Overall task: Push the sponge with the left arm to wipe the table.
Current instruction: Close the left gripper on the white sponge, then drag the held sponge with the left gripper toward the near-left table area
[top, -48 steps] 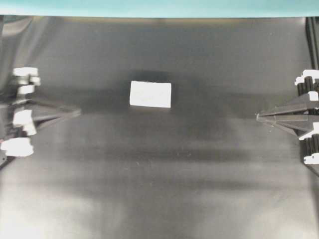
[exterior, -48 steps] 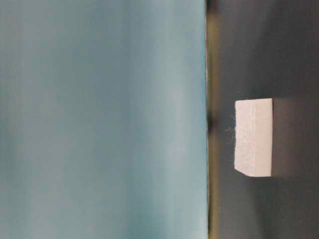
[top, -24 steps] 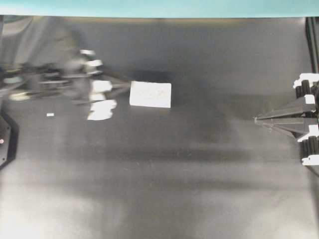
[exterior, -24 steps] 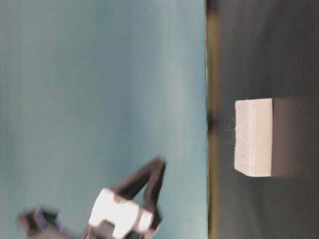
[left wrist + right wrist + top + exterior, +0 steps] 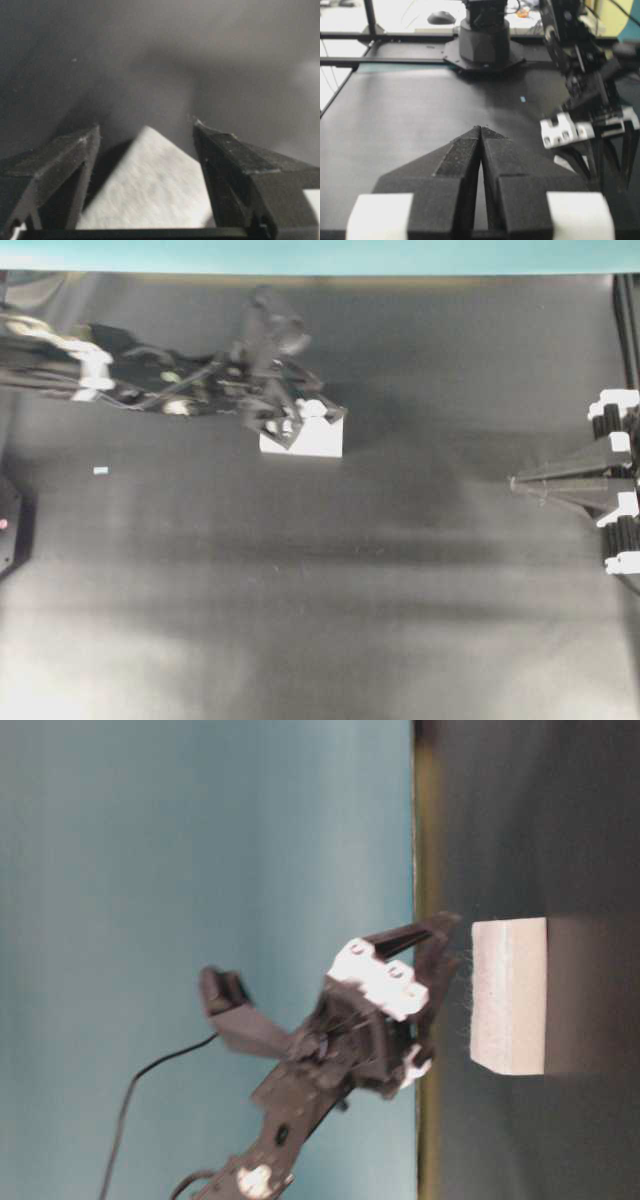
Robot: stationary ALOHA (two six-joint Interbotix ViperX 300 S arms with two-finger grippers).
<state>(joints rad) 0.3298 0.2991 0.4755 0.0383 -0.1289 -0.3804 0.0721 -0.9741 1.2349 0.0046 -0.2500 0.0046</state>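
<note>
Left gripper (image 5: 300, 420) over the sponge (image 5: 312, 437), fingers spread apart, nothing clamped. Overhead: left arm (image 5: 150, 380) reaches in from the table's left edge toward the middle of the far half; gripper head covers the sponge's upper left part. Sponge lies flat on the table (image 5: 320, 600), nearer the far teal edge than the near one. Tiny light blue fleck (image 5: 100, 470) near the left edge. Right gripper (image 5: 520, 480) at the right edge, fingers together, well apart from the sponge.

Table-level: left gripper (image 5: 440, 955) tilted down, tips just beside the sponge (image 5: 510, 995); contact cannot be told.

Left wrist: two fingers (image 5: 65, 160) apart, a sponge (image 5: 150, 185) corner between them.

Right wrist: right gripper (image 5: 481, 131) fingers pressed together, empty; left arm (image 5: 580, 65) at right.
</note>
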